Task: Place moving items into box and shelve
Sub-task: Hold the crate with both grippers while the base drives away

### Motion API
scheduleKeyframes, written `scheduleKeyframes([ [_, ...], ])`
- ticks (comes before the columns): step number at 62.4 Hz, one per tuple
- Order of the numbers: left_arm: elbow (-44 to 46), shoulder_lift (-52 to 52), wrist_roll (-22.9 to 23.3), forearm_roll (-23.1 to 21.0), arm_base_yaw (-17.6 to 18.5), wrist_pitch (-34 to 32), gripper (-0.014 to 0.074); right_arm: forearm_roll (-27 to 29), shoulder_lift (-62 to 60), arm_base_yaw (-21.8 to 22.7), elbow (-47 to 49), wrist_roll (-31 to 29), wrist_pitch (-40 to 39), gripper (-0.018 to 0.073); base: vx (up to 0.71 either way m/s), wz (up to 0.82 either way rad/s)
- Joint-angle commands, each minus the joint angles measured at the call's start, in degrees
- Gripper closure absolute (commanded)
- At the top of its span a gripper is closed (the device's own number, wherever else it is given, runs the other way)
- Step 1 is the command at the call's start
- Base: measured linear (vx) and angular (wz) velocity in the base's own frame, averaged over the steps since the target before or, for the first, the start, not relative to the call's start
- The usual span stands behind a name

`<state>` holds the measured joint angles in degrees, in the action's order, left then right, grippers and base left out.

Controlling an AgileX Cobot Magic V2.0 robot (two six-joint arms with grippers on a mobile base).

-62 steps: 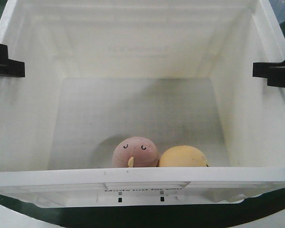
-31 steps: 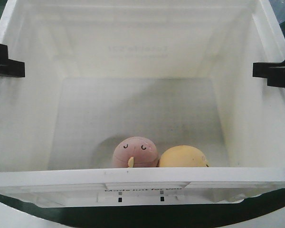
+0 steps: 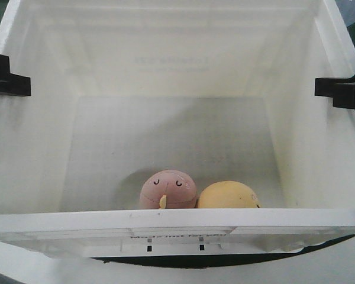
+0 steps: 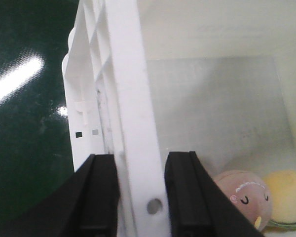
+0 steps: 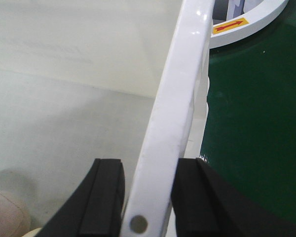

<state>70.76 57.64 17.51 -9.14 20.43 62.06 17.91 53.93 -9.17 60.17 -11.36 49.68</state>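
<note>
Noted left gripper [image 4: 142, 195] clenched across the left wall of the white crate [image 3: 177, 220], one black finger outside and one inside, beside a small hole in the rim. Noted right gripper [image 5: 150, 197] clenched likewise across the right wall. In the front view, saw both as black blocks at the left and right frame edges, unmoved against the crate over the last second.

Located pink plush ball [image 3: 168, 189] and yellow-orange plush ball [image 3: 228, 195] on the crate floor, touching each other, tight against the near wall at lower centre. No shift relative to the crate.

Logged the change below the crate: dark green strip [image 3: 225, 260] along the bottom of the frame narrowed markedly, and a pale surface [image 3: 319, 269] spread in from the lower corners.

Judged loading complete and the crate in carriage, lifted or travelling toward shelving. No shelf in view.
</note>
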Motion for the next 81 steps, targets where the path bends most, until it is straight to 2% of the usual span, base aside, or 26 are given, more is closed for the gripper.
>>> scheduleKeyframes([
  [1, 3.0, -1.7, -0.6, -1.9, 0.2, -8.0, 0.06, 1.7, -1.5, 0.0, 2.6, -1.5, -7.0, 0.0565, -0.12, 0.01],
  [37, 3.0, -1.7, -0.6, -1.9, 0.2, -8.0, 0.06, 1.7, -1.5, 0.0, 2.6, -1.5, -7.0, 0.0565, -0.14, -0.01],
  [81, 3.0, -1.6, -0.6, -1.9, 0.2, -8.0, 0.06, 1.7, -1.5, 0.0, 2.6, -1.5, -6.9, 0.0565, -0.17, 0.2],
])
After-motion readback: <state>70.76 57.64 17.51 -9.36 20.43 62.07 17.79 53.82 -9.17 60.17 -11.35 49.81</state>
